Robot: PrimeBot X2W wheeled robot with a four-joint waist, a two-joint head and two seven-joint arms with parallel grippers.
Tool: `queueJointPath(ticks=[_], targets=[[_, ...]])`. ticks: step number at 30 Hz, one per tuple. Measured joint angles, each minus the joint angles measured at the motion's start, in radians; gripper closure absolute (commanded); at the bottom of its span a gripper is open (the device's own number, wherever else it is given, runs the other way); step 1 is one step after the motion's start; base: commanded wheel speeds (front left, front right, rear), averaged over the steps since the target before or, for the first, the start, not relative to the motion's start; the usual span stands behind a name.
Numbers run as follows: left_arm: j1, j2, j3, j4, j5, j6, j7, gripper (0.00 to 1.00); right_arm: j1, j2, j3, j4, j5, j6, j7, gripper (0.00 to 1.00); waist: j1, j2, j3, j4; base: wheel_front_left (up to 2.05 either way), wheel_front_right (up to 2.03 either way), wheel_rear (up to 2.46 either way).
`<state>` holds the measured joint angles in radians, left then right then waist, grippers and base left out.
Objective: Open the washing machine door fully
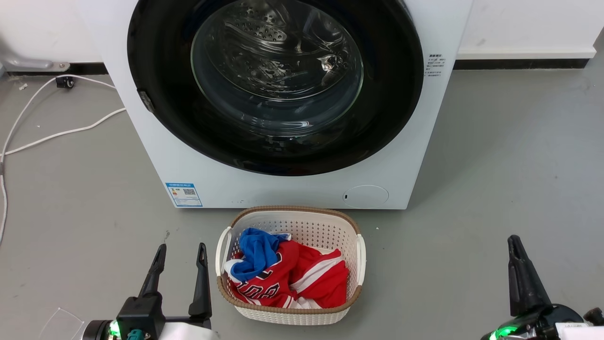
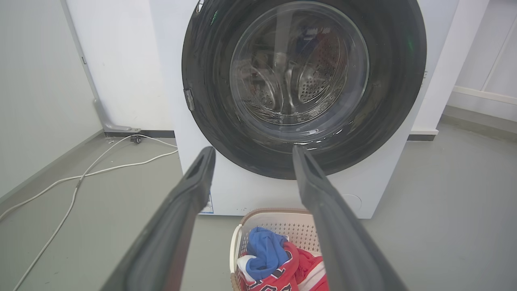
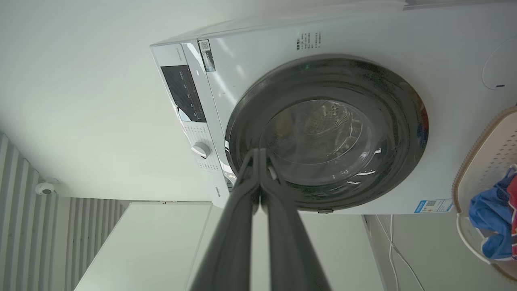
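Left fingers (image 1: 202, 278) spread, grey floor (image 1: 495, 165), white wall (image 1: 519, 23)

A white perforated laundry basket (image 1: 292, 208) with a brown woven rim stands on the grey floor (image 1: 495, 189), just in front of the white washing machine cabinet (image 1: 292, 189). Inside it lies a crumpled red jersey (image 1: 316, 278) with white trim and lettering, and a blue garment (image 1: 257, 252) is draped over the jersey's left part. A white cable (image 1: 56, 134) snakes across the floor left of the cabinet. A blue-and-white energy label (image 1: 185, 194) sits at the cabinet's lower left corner and a round cover (image 1: 365, 195) at its lower right. The right wrist view shows a dark control panel (image 3: 183, 93) with a white knob (image 3: 200, 149) beside it, and a small dome camera (image 3: 43, 188) well apart.
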<state>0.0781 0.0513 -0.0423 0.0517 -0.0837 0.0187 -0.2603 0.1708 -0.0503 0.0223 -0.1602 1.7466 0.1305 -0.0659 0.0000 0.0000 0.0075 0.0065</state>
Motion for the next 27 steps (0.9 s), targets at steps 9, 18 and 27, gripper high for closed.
queueJointPath(ticks=[9,18,27], targets=[[0.0,0.0,-0.001,0.002,0.0,0.003,0.0,0.0,0.017,0.0,-0.006,0.002,-0.023,0.0,0.027,1.0,0.0,0.0,0.002,0.002,0.0,0.0,0.0],[0.0,0.0,-0.001,0.003,0.003,0.007,0.0,0.0,0.018,0.0,0.012,0.011,-0.031,0.0,0.023,1.0,0.0,0.0,0.005,0.002,0.0,0.0,0.0],[-0.01,0.0,-0.006,-0.002,0.011,0.006,0.0,0.0,-0.022,0.0,-0.009,0.057,-0.016,0.0,-0.007,1.0,0.0,0.0,0.031,0.006,0.0,0.0,0.0]])
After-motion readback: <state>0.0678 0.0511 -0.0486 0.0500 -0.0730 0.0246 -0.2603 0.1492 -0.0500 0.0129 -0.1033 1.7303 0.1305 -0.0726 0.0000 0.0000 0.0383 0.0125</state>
